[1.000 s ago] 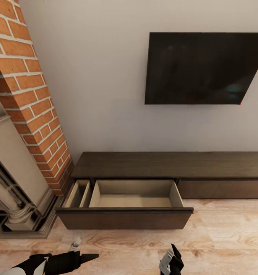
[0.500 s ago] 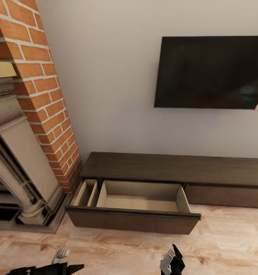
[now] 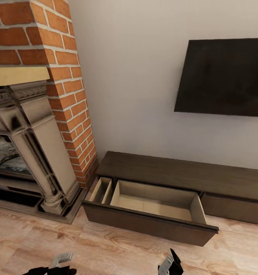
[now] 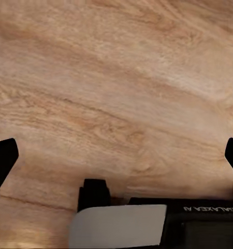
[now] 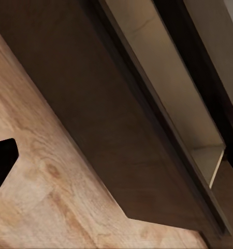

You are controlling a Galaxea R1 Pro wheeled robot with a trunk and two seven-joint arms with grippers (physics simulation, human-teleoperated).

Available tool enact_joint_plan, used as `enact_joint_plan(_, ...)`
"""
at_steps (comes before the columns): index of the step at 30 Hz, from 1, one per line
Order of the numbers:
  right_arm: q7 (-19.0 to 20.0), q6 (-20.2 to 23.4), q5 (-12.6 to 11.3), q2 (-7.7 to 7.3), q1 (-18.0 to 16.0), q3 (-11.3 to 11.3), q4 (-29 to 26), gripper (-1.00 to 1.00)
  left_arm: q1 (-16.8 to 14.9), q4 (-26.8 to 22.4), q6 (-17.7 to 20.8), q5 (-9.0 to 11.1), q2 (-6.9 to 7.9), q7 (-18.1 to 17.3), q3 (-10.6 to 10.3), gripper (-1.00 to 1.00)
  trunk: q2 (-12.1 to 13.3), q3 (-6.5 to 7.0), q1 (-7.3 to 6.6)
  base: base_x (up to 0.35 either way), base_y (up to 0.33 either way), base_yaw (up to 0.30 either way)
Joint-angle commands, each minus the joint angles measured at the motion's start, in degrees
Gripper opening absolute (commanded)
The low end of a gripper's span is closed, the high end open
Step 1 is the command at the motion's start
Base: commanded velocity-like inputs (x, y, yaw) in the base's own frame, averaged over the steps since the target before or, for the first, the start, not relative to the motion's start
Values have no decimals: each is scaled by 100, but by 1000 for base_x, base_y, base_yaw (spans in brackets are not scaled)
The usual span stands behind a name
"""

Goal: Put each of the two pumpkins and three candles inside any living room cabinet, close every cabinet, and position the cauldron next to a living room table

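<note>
Cabinet (image 3: 174,173) sits lower center of my head view, its wide drawer (image 3: 151,214) pulled out — pale inside. My left gripper (image 4: 116,161) hangs spread over floor (image 3: 106,248); my right gripper's (image 3: 171,265) state I cannot tell.

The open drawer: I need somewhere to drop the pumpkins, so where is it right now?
In the head view the open drawer juts from the cabinet's left end, right of the fireplace, below the TV.

head high facing cabinet (image 3: 174,179), right wrist near its drawer (image 5: 147,104)
</note>
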Motion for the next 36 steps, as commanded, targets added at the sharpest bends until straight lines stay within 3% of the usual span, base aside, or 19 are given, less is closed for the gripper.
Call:
enact_joint_plan(1,3,-5,0,23,15,-1,14,100,1,0,-4,3,-33,248,4,100,42,19,-23,0,0,285)
enact_joint_plan(2,5,-7,0,34,20,-1,20,100,2,0,-5,5,-46,361,5,100,82,37,-45,0,0,285)
enact_joint_plan(3,12,-14,0,76,66,4,32,100,3,-1,-9,32,-112,920,9,100,122,55,-67,0,0,285)
enact_joint_plan(9,18,-21,0,131,105,6,36,100,4,-1,-17,77,-252,2031,41,100,362,162,-198,0,0,285)
enact_joint_plan(12,18,-22,0,146,113,6,38,100,4,-1,-19,87,-336,2348,58,100,483,216,-264,0,0,285)
enact_joint_plan(18,120,-20,0,157,144,8,45,100,11,6,-18,91,-462,2461,63,100,603,270,-330,0,0,285)
enact_joint_plan(22,780,-14,2,145,161,5,40,100,46,3,-19,88,-481,2433,63,100,603,270,-330,0,0,285)
enact_joint_plan(24,934,-14,3,141,162,3,39,100,77,1,-19,84,-487,2426,63,100,603,270,-330,0,0,204)
enact_joint_plan(36,1089,-13,8,146,168,8,75,100,171,-1,-19,87,-639,2416,63,100,603,270,-330,0,0,25)
